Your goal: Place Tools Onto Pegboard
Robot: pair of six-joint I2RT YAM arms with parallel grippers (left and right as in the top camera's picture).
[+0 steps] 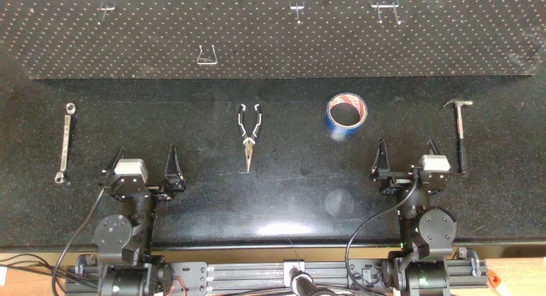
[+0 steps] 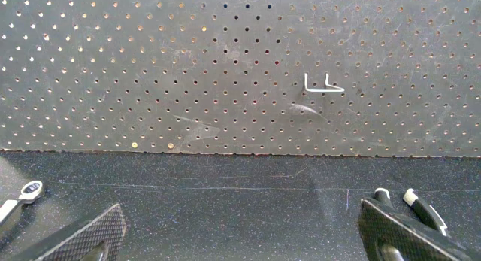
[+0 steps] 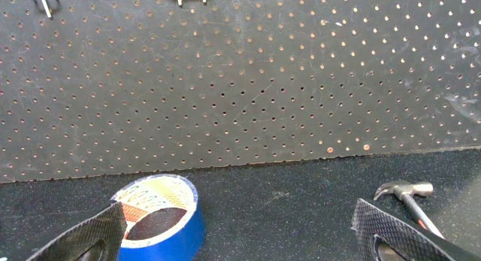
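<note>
Steel first: the wrench (image 1: 64, 143) lies flat at the far left of the black worktop (image 1: 273, 202). My left gripper (image 1: 145, 166) sits just right of it, fingers spread wide and holding nothing. The pliers (image 1: 248, 136) lie mid-table and the blue tape roll (image 1: 346, 114) is to their right. Next comes my right gripper (image 1: 405, 159), likewise open and empty, with the hammer (image 1: 461, 134) at the far right. Nothing hangs on the pegboard (image 1: 273, 31) yet.

My worries, in the same order:
- **Wrench:** it is thin and lies flat, so I expect my fingers could scrape the worktop or skid off it. Its ring also has to find a small wire hook (image 1: 106, 9), and a miss would drop it.
- **Pliers:** the handles are parted, so pinching one alone may let the other swing.
- **Tape roll:** a nudge could shove it aside.
- **Hammer:** it is head-heavy, I judge, so a grip on the handle may let it pivot between the fingers. It also lies close beside my right gripper, so a careless sweep would knock it.

As for orientation, the wrench's long axis runs from the arms toward the board, leaning slightly, with a ringed end nearest the board. The pliers run the same way, nose toward me and handles toward the board. The tape roll has no long axis, and its opening faces roughly upward. The hammer points its head at the board and its handle back toward my right arm.
</note>
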